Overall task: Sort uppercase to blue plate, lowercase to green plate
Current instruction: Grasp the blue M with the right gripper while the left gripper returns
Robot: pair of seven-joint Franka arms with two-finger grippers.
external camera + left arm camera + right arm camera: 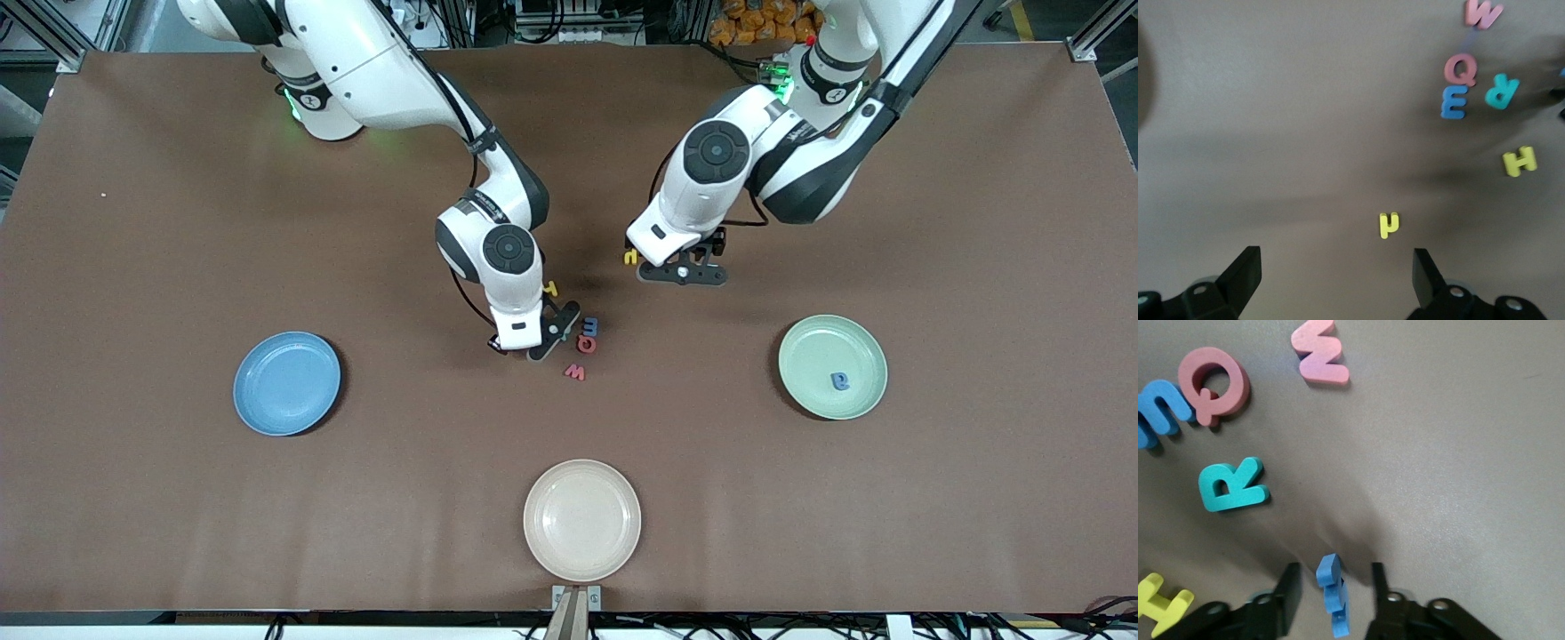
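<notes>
Right arm reaches from its base toward the table's middle, wrist bent down, black two-finger right gripper (1333, 587) low over the tabletop, fingers (1290, 590) standing at both sides of a small blue foam zigzag letter (1333, 593), not clearly pressing it. Left arm folds at the elbow, wrist pointing down, black two-finger left gripper (1337, 275) hovering, fingers (1245, 270) spread wide, holding nothing.
</notes>
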